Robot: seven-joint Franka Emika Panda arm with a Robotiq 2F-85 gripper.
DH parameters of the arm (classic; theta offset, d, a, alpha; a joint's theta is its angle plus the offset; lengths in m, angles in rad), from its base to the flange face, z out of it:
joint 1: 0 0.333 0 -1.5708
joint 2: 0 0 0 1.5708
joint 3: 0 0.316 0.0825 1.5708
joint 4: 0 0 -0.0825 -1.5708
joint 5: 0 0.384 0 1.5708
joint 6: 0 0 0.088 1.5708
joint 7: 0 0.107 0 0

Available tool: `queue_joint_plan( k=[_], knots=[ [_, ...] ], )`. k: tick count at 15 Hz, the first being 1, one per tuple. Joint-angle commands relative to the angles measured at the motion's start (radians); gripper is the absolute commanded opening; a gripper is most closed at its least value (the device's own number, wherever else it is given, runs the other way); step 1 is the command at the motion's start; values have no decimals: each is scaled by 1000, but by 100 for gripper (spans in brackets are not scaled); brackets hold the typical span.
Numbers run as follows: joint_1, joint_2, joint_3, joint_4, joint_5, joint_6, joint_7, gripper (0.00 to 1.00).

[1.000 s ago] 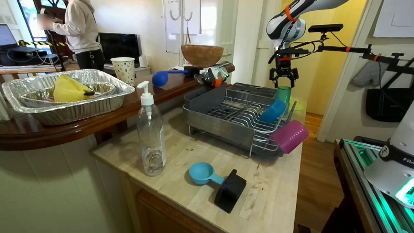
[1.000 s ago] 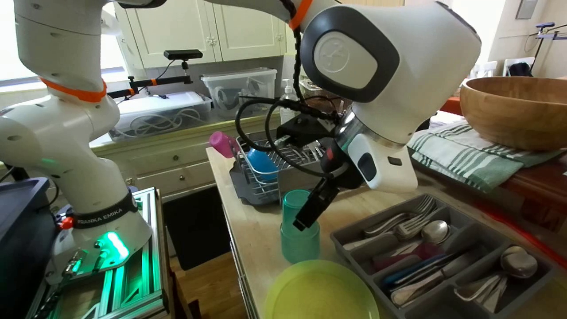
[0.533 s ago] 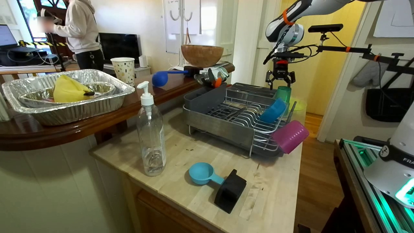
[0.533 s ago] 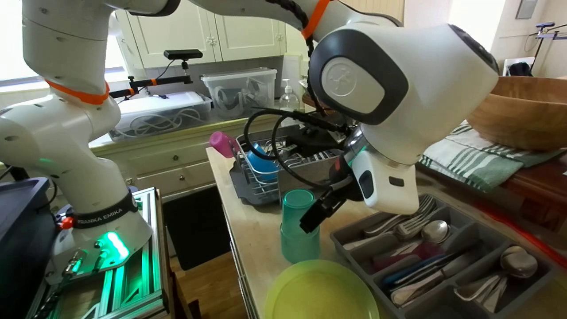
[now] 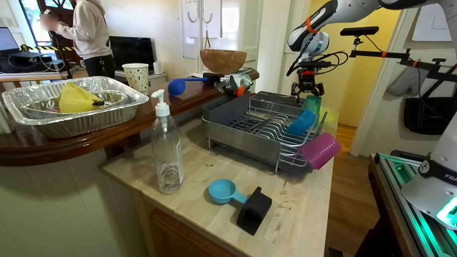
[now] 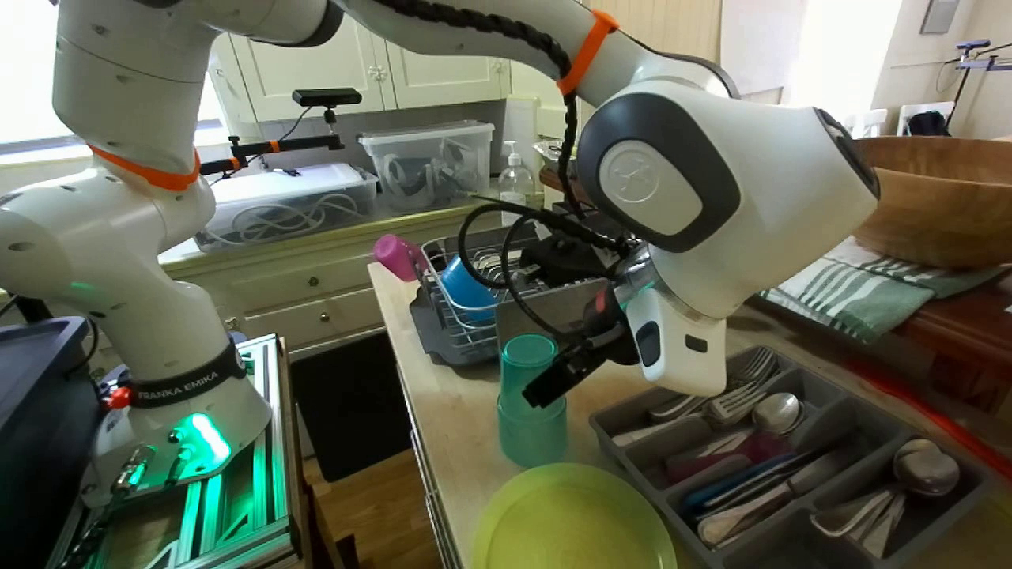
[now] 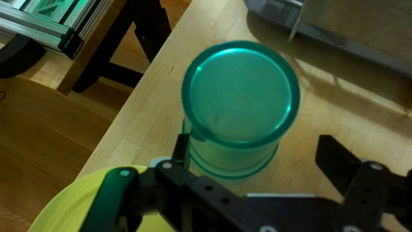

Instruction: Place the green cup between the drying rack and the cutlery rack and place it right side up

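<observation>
The green cup (image 7: 239,96) stands upside down on the counter, its closed base facing up. In an exterior view the green cup (image 6: 525,363) sits between the drying rack (image 5: 246,141) and the cutlery rack (image 6: 644,476), a grey divided tray of cutlery. My gripper (image 7: 252,141) is open around the cup's near side in the wrist view. Its left finger (image 7: 182,146) is right beside the cup wall; whether they touch I cannot tell. A clear gap parts the right finger (image 7: 334,161) from the cup. Tilted, the gripper (image 5: 308,97) hangs at about cup-top height.
A yellow-green plate (image 6: 573,521) lies close to the cup, beside the cutlery tray. The drying rack carries a blue cup (image 6: 466,288) and a magenta cup (image 5: 320,150). The counter's edge runs near the cup. A wooden bowl (image 6: 941,205) stands on the higher ledge.
The arm has come lower, and the gripper has tilted and moved sideways over the cup. The cup has shifted very slightly. The jaws have stayed open.
</observation>
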Motion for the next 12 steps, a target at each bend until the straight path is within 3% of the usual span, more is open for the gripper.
queue_joint_plan(
  k=[1,3,4,5,8,12],
  knots=[
    [-6,48,7,60,-13,-84,-15,100],
    [-5,60,7,74,-19,-106,-16,100],
    [-5,66,8,80,-19,-115,-15,75],
    [-4,70,7,86,-22,-122,-15,74],
    [4,67,6,90,-36,-128,-15,50],
    [23,53,7,89,-77,-126,-24,47]
  ],
)
